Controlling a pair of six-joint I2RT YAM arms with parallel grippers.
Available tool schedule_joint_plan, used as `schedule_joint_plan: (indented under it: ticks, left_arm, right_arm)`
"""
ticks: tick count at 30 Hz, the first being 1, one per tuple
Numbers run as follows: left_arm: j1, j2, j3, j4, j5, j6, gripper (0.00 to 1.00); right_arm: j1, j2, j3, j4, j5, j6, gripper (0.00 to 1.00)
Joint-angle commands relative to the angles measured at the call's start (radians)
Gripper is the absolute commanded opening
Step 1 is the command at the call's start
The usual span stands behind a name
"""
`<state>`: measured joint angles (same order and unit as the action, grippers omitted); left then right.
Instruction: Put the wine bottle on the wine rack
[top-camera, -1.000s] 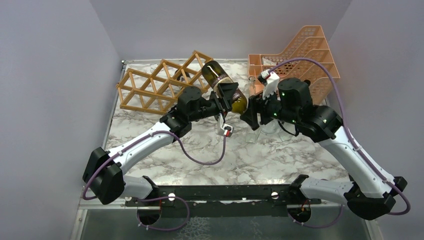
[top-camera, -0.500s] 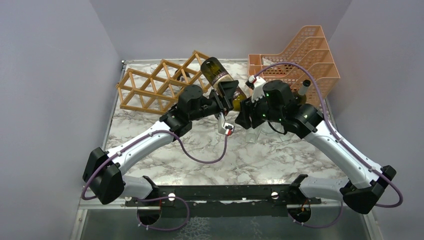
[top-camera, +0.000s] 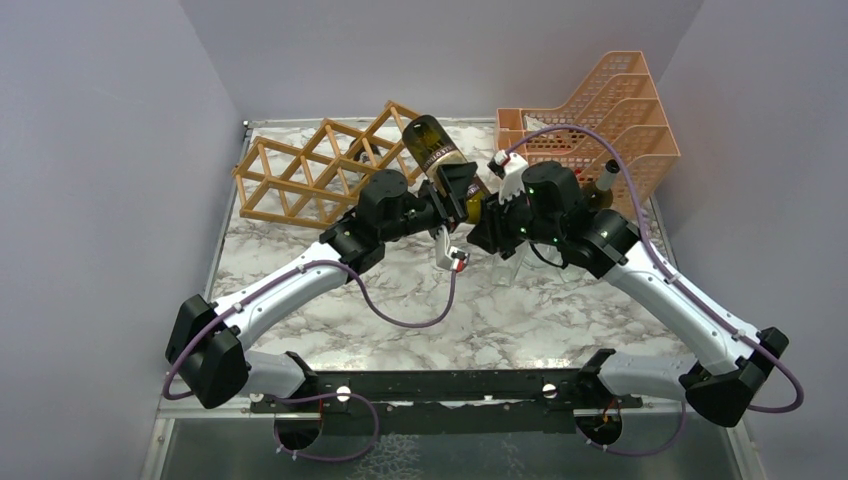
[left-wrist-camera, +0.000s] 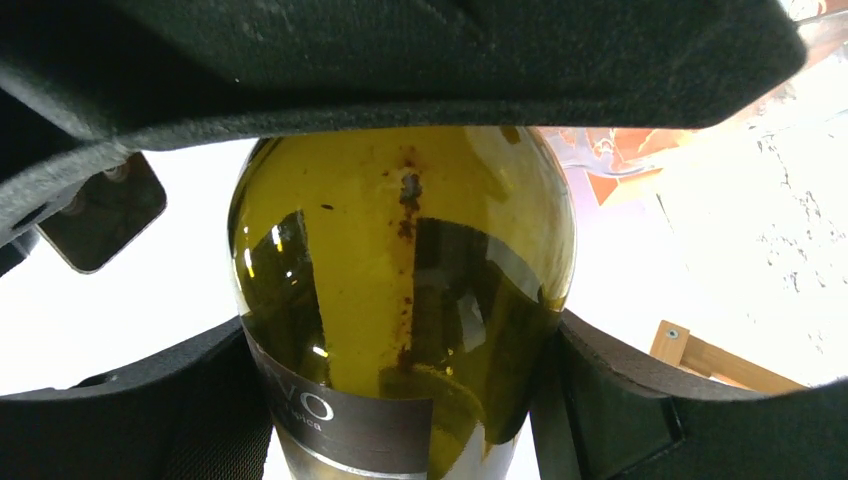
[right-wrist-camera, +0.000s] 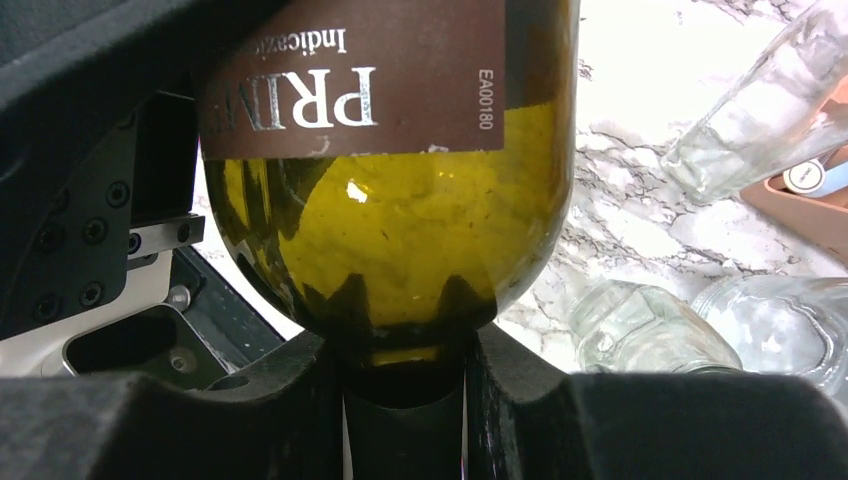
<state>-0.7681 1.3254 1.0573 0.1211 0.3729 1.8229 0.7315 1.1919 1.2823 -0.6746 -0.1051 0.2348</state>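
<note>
Above the surface, wine bottle (top-camera: 431, 146): tilted, base beside wine rack (top-camera: 300, 172)
Left fingers (left-wrist-camera: 625, 400): pinching the bottle's body
Right fingers (right-wrist-camera: 260, 415): pinching its neck

White arm links (top-camera: 285, 285), black joints (top-camera: 215, 365), purple cables (top-camera: 400, 322), black left tool (top-camera: 458, 193), right tool (top-camera: 482, 218)

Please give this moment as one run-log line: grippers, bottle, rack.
left gripper: grips wine bottle body | right gripper: shut on neck | wine bottle: lifted, near wine rack | step: not yet placed
</note>
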Motion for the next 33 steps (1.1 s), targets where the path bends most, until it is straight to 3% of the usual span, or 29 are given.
schedule_joint_plan:
  ticks: [1, 3, 4, 5, 7, 8, 16, 25, 33]
  left_arm:
    - [-0.015, -0.028, 0.077, 0.087, 0.023, -0.025, 0.00]
    - [-0.016, -0.027, 0.080, 0.076, 0.019, -0.036, 0.00]
    - [-0.016, -0.026, 0.081, 0.070, 0.016, -0.045, 0.09]
    - [-0.015, -0.024, 0.084, 0.065, 0.012, -0.062, 0.39]
    - [-0.016, -0.023, 0.081, 0.066, 0.008, -0.096, 0.89]
    - [-0.016, -0.022, 0.073, 0.073, 0.009, -0.111, 0.98]
    - [-0.019, -0.029, -0.003, 0.164, -0.107, -0.248, 0.99]
    - [-0.018, -0.075, 0.012, 0.265, -0.284, -0.758, 0.99]
    - [0.048, -0.061, 0.066, 0.264, -0.594, -1.143, 0.99]
  right_arm:
    - [0.003, -0.038, -0.021, 0.101, 0.041, 0.020, 0.02]
    - [0.003, -0.052, -0.022, 0.107, 0.059, 0.023, 0.01]
    - [0.003, -0.059, -0.020, 0.110, 0.069, 0.026, 0.01]
    - [0.003, -0.065, -0.019, 0.116, 0.080, 0.028, 0.01]
    - [0.003, -0.082, -0.017, 0.131, 0.098, 0.035, 0.01]
    - [0.003, -0.089, -0.014, 0.141, 0.109, 0.040, 0.01]
    - [0.003, -0.138, 0.019, 0.220, 0.261, 0.096, 0.01]
    - [0.003, -0.149, 0.036, 0.290, 0.325, 0.123, 0.01]
    - [0.003, -0.176, 0.024, 0.304, 0.313, 0.150, 0.01]
